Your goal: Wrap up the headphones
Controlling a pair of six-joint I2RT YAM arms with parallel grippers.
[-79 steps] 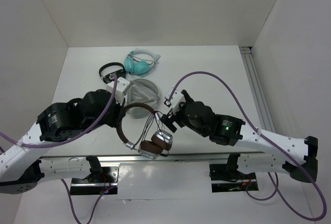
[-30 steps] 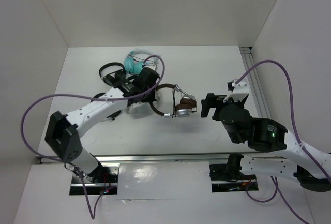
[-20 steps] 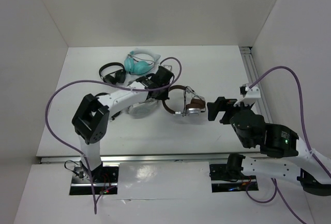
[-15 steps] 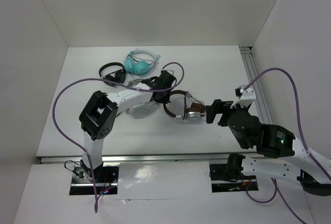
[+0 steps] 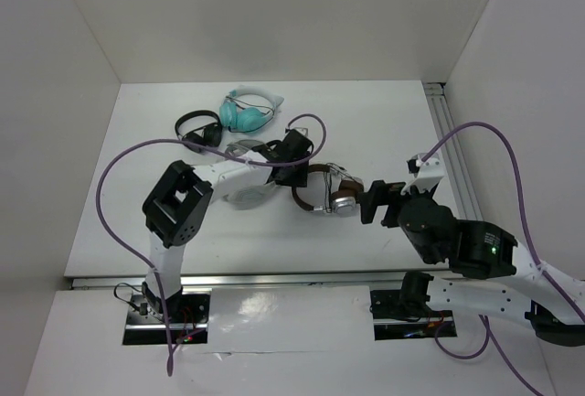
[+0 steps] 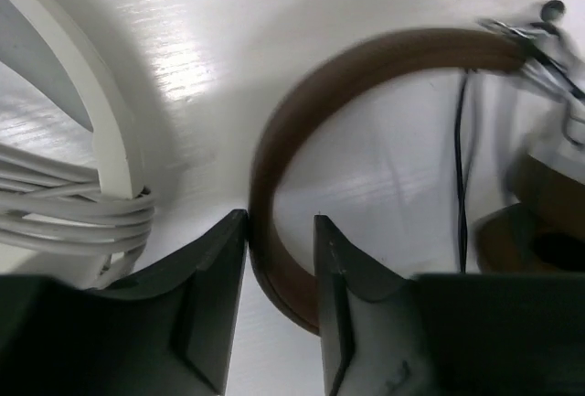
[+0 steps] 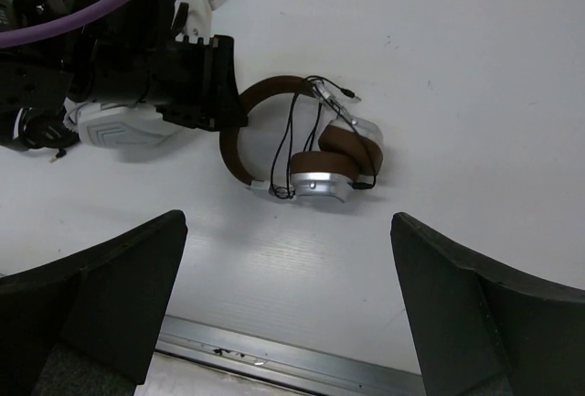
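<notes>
The headphones (image 5: 325, 191) lie on the white table with brown headband (image 7: 239, 140), brown pads and silver ear cups (image 7: 318, 182). Their thin black cable (image 7: 294, 144) is looped across the band and cups. My left gripper (image 5: 295, 174) straddles the headband (image 6: 274, 167). Its fingers stand a little apart: the left finger is against the band and a gap shows at the right finger. It is open (image 6: 280, 224). My right gripper (image 7: 288, 222) is wide open, high over the table to the right of the ear cups, with nothing between its fingers (image 5: 370, 202).
A teal pair (image 5: 247, 112) and a black pair (image 5: 196, 126) lie at the back left. A light-grey pair (image 5: 242, 193) sits under the left arm, its white band (image 6: 101, 140) and cable bundle (image 6: 64, 222) just left of my left fingers. A metal rail (image 7: 274, 355) edges the table's front.
The left arm has carried the headphones rightward and down to the table, then its jaws have parted off the headband. The right gripper has shifted to the right, still wide open.
</notes>
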